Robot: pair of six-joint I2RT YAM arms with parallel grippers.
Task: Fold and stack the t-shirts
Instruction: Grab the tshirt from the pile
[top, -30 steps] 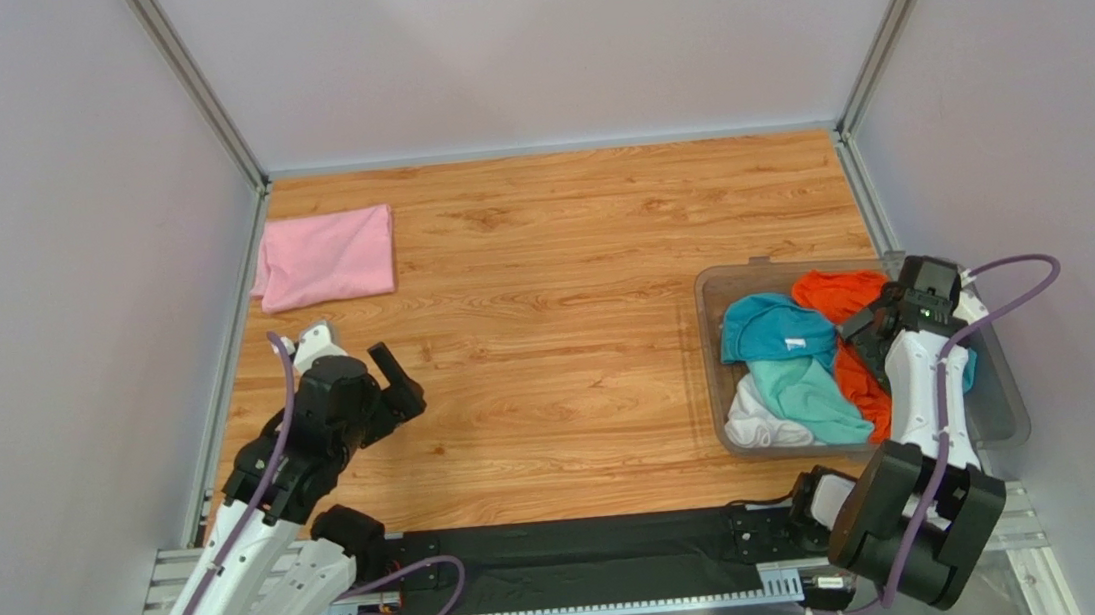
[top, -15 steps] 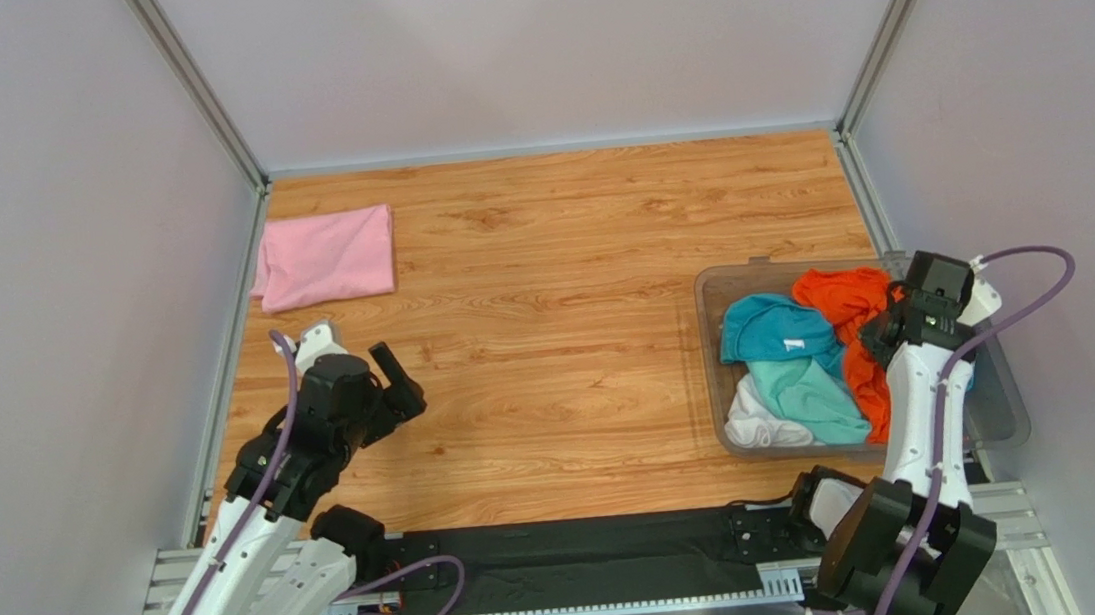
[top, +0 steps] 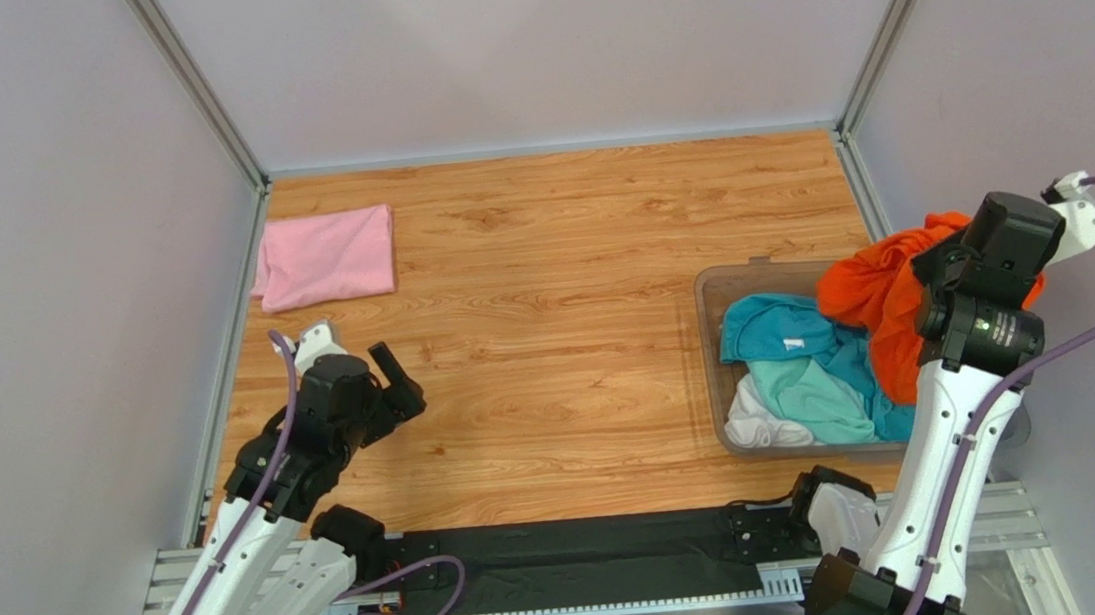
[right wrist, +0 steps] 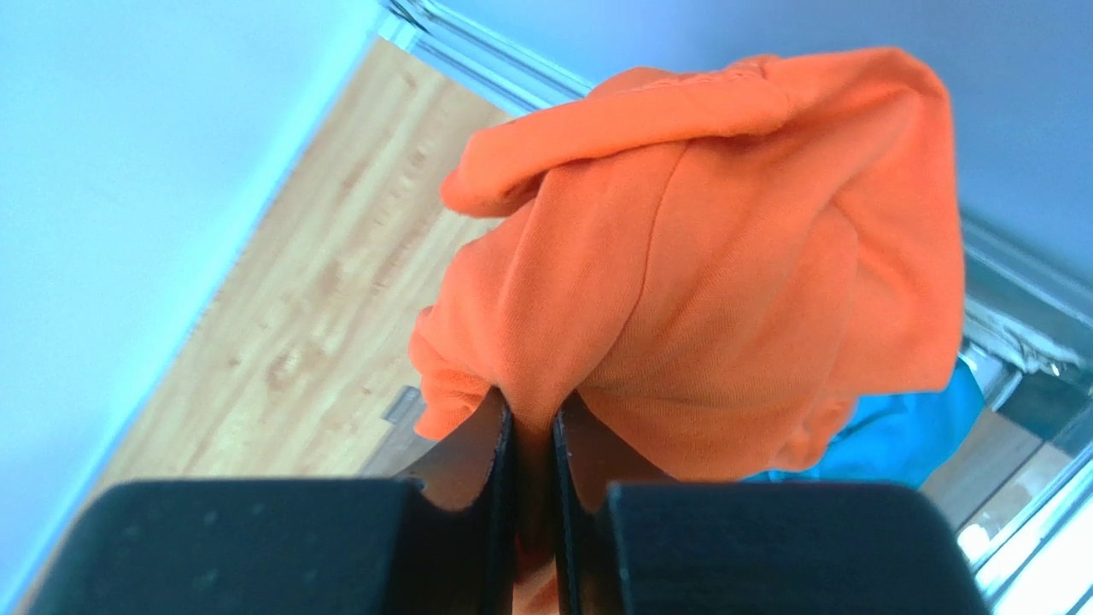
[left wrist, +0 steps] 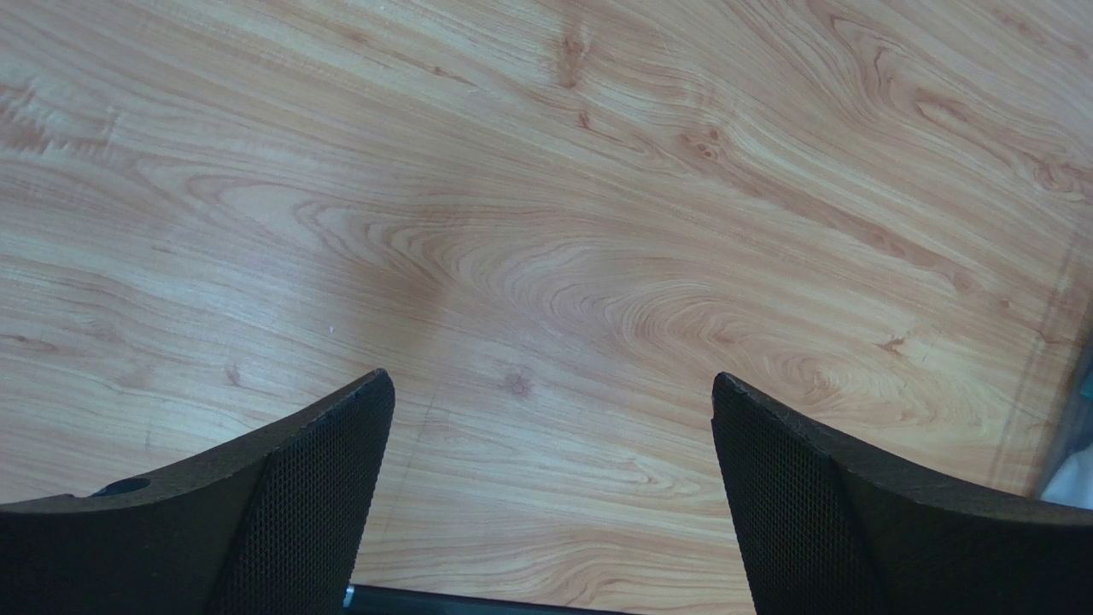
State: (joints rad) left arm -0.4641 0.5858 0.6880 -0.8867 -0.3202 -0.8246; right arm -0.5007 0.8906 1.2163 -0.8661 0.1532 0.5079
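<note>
My right gripper is shut on the bright orange t-shirt, which hangs bunched above the bin at the right; in the top view the orange t-shirt drapes down from my raised right gripper. Left in the bin are a teal t-shirt, a mint one and a white one. A light pink t-shirt lies folded at the table's far left. My left gripper hovers open over bare wood, its fingers wide apart.
The clear plastic bin stands at the right edge of the wooden table. Grey walls with metal corner posts close in the left, back and right sides. A black rail runs along the near edge.
My right gripper closed on the orange t-shirt in the bin and lifted it up and to the right, out of the bin. The left arm has not moved.
</note>
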